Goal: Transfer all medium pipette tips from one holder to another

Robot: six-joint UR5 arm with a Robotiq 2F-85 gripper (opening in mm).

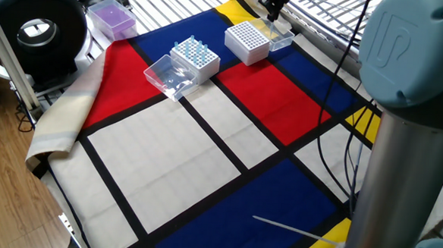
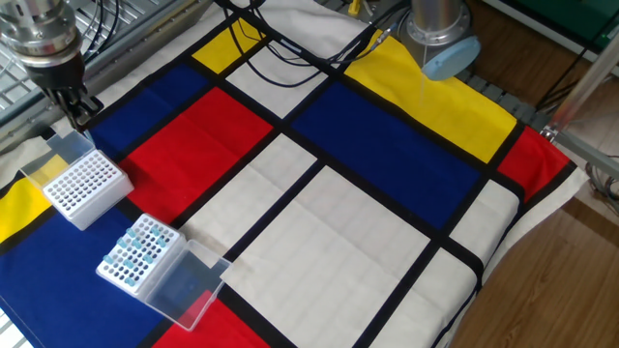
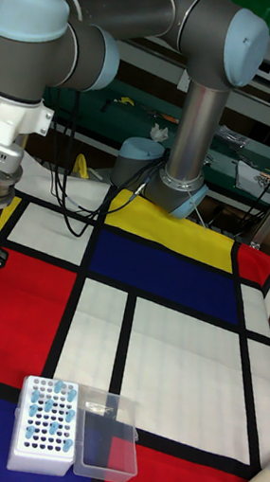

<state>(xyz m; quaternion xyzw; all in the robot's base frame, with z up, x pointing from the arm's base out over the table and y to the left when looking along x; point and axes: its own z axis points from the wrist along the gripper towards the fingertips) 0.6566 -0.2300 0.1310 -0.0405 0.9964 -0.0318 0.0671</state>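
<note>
The medium pipette tips are pale-blue cones standing in a white holder whose clear lid lies open beside it; the tips also show in the tall view. A second white holder shows only bare holes, and its clear lid lies behind it. My gripper hangs above that lid, just past the bare holder and well away from the standing tips. Its fingers stand close together. A pale-blue tip sticks out from between them.
A purple box and a black round device stand off the cloth's far left corner. Black cables trail across the cloth toward the arm's base. A metal rack lines the edge behind the holders.
</note>
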